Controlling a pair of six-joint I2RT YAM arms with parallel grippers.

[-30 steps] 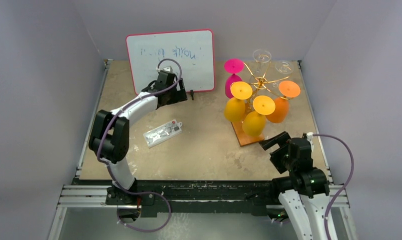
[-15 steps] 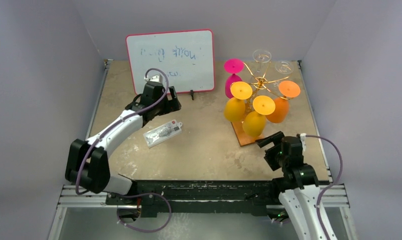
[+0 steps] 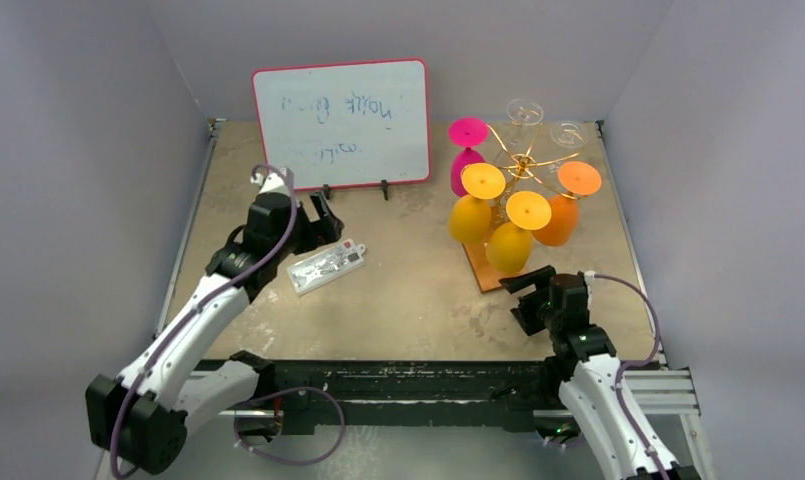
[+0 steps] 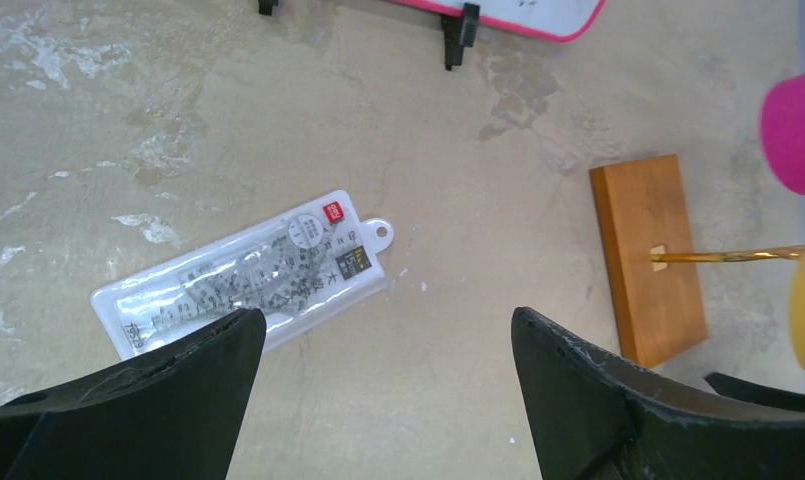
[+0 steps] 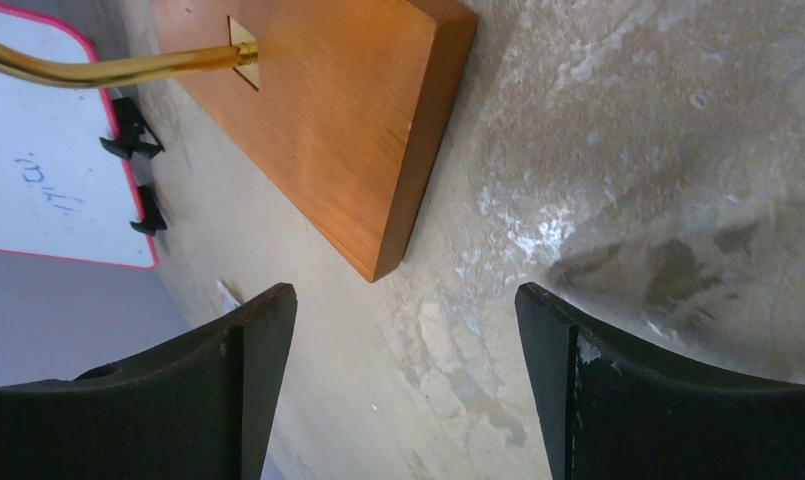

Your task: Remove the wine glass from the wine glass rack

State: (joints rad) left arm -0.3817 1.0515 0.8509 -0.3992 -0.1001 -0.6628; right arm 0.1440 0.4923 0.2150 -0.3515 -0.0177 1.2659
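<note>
Though near, rack [image 5: 318, 110] beyond end effector [image 5: 400, 292].

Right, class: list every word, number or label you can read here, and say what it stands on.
Whiteboard: faint blue handwriting, too blurred to read.
Packet: red logo and printed labels, too small to read.
No other text shows, so nothing can be quoted.

- A tan table [image 3: 408, 310] with a worn top, stained and blotched with pale scuffs.
- A red-framed whiteboard [image 3: 341, 122] stands on two black feet near the far edge, left of centre, with faint writing on it.
- A clear plastic packet [image 3: 326, 267] with a printed label lies flat and slantwise in front of the whiteboard, not touching it.
- The wine glass rack [image 3: 486, 278] rests its orange-brown wooden base flat on the right side, well apart from the packet.
</note>
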